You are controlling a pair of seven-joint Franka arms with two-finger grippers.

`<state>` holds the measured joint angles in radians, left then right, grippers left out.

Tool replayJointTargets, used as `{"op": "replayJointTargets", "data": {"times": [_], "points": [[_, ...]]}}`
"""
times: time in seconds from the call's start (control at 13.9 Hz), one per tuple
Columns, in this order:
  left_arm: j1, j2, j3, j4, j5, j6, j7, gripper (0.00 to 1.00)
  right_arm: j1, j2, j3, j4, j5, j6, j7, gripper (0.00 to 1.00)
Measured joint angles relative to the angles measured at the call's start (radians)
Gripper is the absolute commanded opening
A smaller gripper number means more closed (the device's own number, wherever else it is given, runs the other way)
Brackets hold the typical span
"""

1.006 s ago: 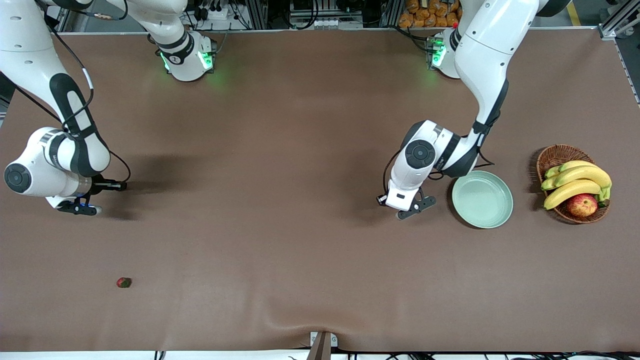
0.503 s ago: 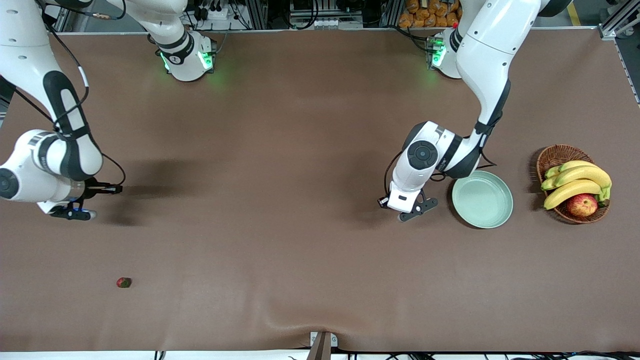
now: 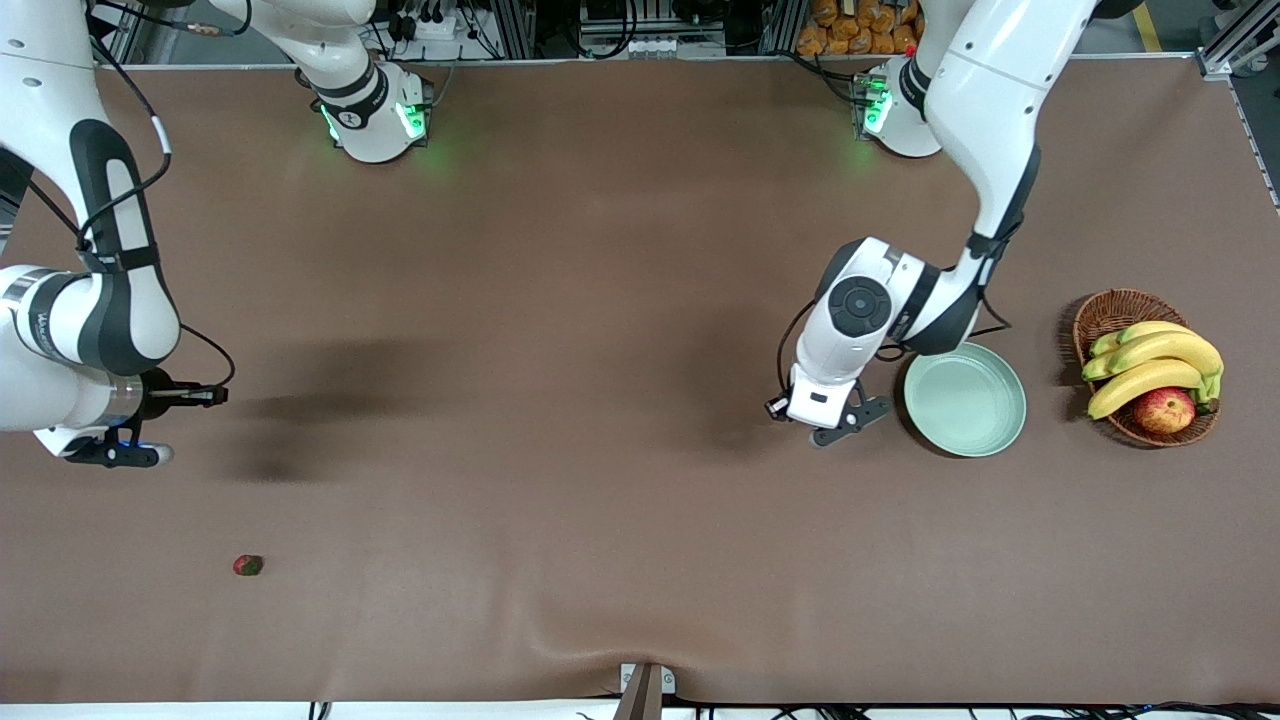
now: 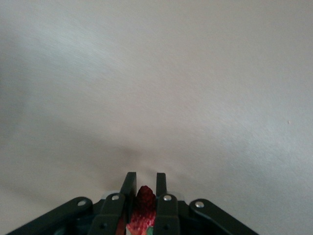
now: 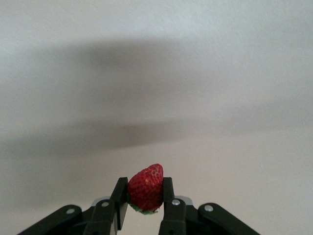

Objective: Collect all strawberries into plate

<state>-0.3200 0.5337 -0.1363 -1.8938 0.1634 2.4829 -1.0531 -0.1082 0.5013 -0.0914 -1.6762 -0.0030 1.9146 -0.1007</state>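
Observation:
My left gripper (image 3: 845,420) hangs over the table just beside the rim of the pale green plate (image 3: 965,400), on the side toward the right arm's end. In the left wrist view the left gripper (image 4: 145,180) is shut on a red strawberry (image 4: 144,198). My right gripper (image 3: 110,455) is over bare table at the right arm's end. In the right wrist view the right gripper (image 5: 145,184) is shut on a strawberry (image 5: 145,191) with its green cap down. A third strawberry (image 3: 248,565) lies loose on the table close to the front camera, toward the right arm's end. Nothing lies in the plate.
A brown wicker basket (image 3: 1110,312) with bananas (image 3: 1150,365) and an apple (image 3: 1164,410) stands beside the plate at the left arm's end of the table. The brown table cover (image 3: 600,300) has a wrinkle at the front edge.
The right gripper has drifted with its strawberry toward the right arm's end of the table. The left gripper has shifted slightly toward the plate. The loose strawberry has not moved.

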Motion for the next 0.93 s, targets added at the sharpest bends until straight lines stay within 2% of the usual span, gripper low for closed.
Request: {"op": "replayJointTargets", "data": {"times": [0.29,0.43,0.65,0.93], "points": [[0.034,-0.093,-0.001,0.001,0.0,-0.116,0.007,0.0,0.075,0.0,0.003,0.084,0.126,-0.075,0.12,0.0],[0.066,-0.124,0.0,0.0,0.0,-0.189,0.063,0.0,0.125,0.001,0.006,0.111,0.179,-0.089,0.239,0.0],[0.129,-0.141,0.001,-0.003,0.0,-0.265,0.137,0.0,0.226,0.013,0.009,0.136,0.286,-0.088,0.446,0.0],[0.232,-0.141,0.002,-0.02,0.0,-0.29,0.267,0.0,0.365,0.066,0.011,0.187,0.423,-0.041,0.71,0.0]]}}
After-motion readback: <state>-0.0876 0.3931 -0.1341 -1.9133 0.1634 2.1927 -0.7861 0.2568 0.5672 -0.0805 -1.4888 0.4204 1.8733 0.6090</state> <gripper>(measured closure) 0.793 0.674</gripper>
